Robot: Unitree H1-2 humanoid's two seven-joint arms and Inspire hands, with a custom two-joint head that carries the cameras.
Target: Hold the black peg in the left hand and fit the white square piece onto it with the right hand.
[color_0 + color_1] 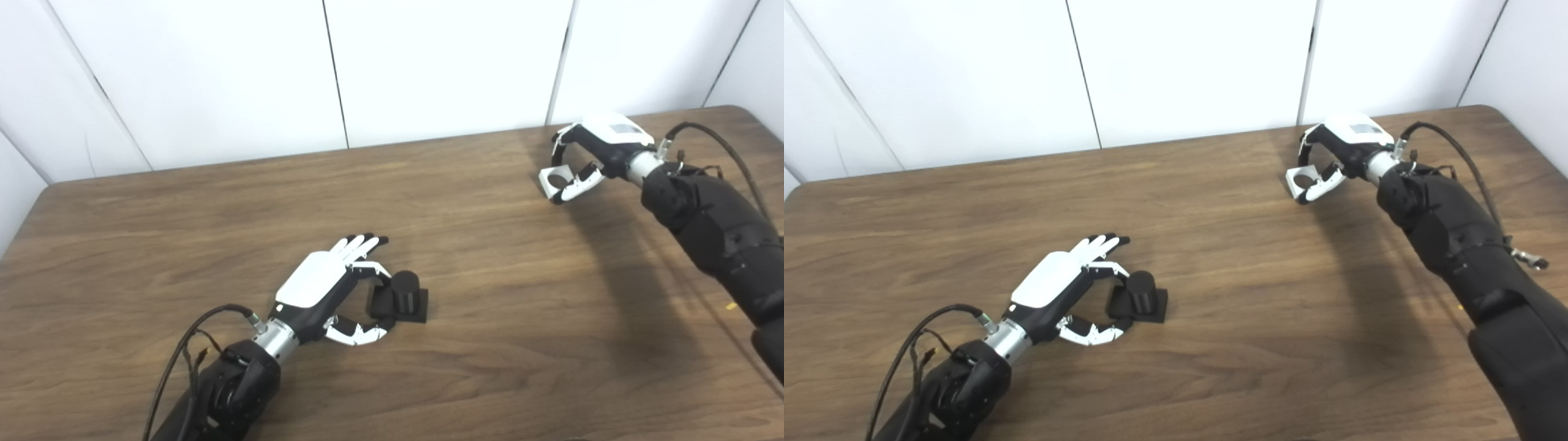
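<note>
The black peg (405, 291), a short cylinder on a square black base, stands upright on the wooden table (490, 275) near the middle. My left hand (321, 286) lies just left of it, thumb and index finger closed on it, with most fingers stretched out flat. One finger curls toward the peg's top and the thumb reaches its base. At the far right, my right hand (1338, 149) is shut on the white square piece (1300, 179), which has a round hole. Fingers above and thumb below pinch the piece, which tilts toward the table's centre.
White wall panels (429, 61) stand behind the table's far edge. Cables loop off both wrists. My right forearm (716, 233) crosses the table's right side.
</note>
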